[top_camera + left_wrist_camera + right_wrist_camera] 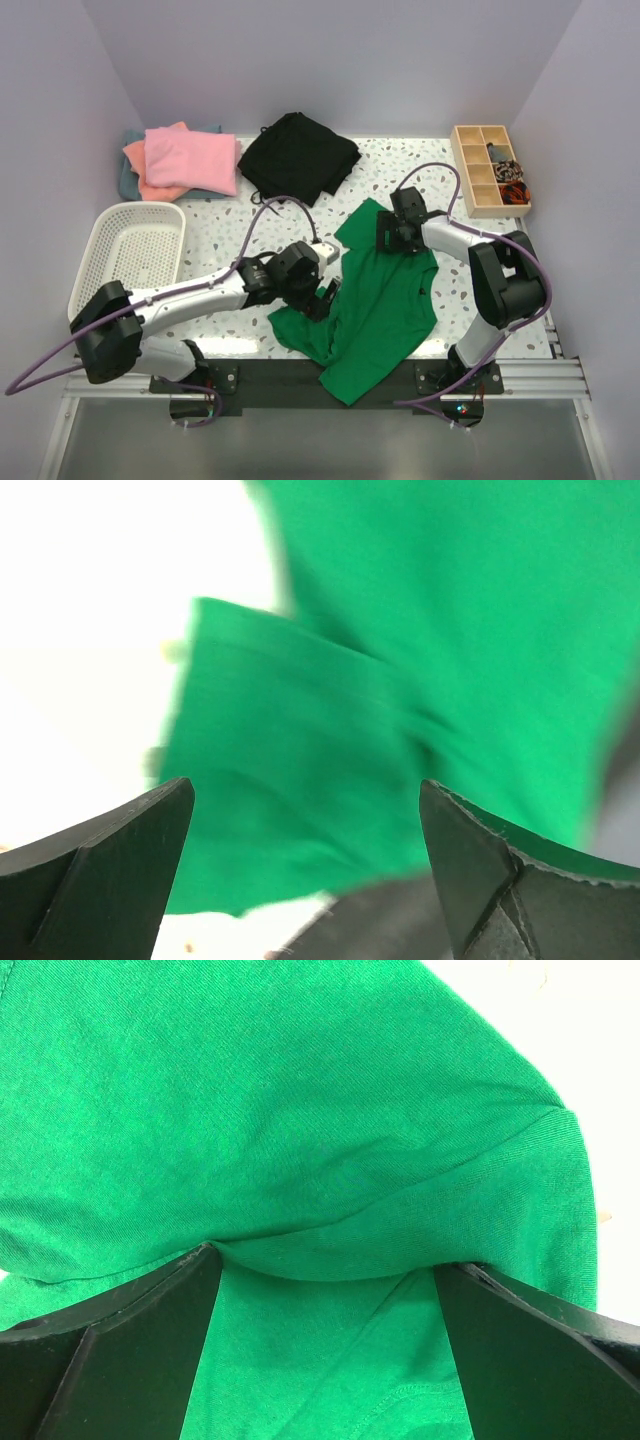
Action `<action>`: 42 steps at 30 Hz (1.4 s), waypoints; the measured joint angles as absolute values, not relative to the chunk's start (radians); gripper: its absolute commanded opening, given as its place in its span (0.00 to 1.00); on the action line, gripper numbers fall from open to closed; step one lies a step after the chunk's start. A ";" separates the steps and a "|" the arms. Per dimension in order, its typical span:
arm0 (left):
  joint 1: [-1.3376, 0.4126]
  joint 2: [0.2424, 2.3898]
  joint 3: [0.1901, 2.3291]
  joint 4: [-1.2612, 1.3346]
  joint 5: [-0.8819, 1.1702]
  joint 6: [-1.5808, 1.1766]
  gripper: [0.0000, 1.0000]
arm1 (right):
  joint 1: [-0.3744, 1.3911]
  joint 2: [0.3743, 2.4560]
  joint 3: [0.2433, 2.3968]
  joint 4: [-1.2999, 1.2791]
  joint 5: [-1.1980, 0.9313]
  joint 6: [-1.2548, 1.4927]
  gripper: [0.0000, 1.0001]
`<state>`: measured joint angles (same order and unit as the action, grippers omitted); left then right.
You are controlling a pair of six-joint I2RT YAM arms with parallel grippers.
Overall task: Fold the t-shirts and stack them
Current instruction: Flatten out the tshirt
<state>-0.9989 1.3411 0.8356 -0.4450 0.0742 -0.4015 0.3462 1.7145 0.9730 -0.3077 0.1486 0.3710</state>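
Spread wide with nothing pinched, the left hand point(322, 293) is held just over a loose flap of the green t-shirt point(385, 310). The right hand point(393, 237), likewise spread, is set astride a raised fold beneath its fingers, probably so the crumpled shirt can be pulled flat on the counter point(225, 235). No writing is seen.

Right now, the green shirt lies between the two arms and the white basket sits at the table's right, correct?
Wrong side. The top view shows the green shirt between the left arm and right arm, and the white basket at the left of the table.
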 measured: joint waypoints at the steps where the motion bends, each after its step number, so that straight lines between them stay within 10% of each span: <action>1: -0.980 1.347 0.835 -0.443 0.037 -0.408 1.00 | 0.346 1.715 0.973 -0.307 0.149 0.370 0.90; 42: -0.963 1.443 0.822 -0.318 0.174 -0.347 0.95 | 0.346 1.721 0.978 -0.297 0.148 0.356 0.89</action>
<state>-0.9627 1.4429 0.8219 -0.3183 0.1741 -0.3473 0.3458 1.7214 0.9779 -0.2970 0.1482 0.3565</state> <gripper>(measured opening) 0.950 0.889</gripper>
